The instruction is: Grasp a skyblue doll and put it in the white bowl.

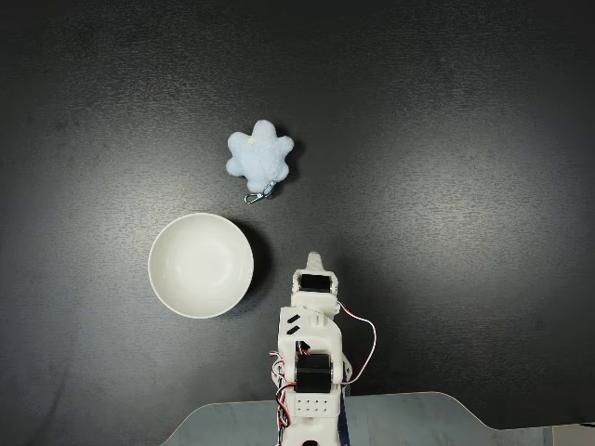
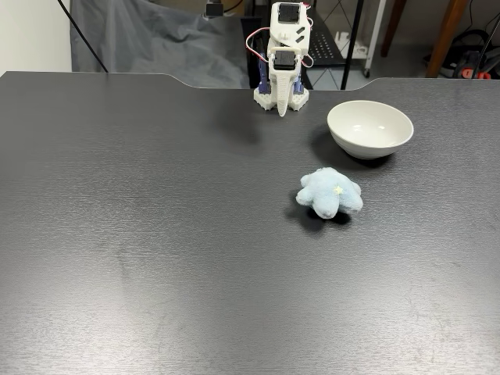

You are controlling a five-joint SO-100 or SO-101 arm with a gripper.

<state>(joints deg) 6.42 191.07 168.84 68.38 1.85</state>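
The arm is folded at the tabletop (image 1: 446,139) edge, and its hand (image 1: 316,257) points down with the fingers together and holding nothing. In the top fixed view the bowl (image 1: 201,265) is just left of the hand. The doll (image 1: 259,152) lies further out, beyond the hand, flat on the tabletop, apart from the bowl.

Bare dark desk (image 1: 446,139) lies open on every side of the skyblue doll (image 1: 260,158), so nothing blocks a reach from above. The white bowl (image 1: 201,265) stands apart from it, its inside unoccupied, just beside the folded gripper (image 1: 316,257).
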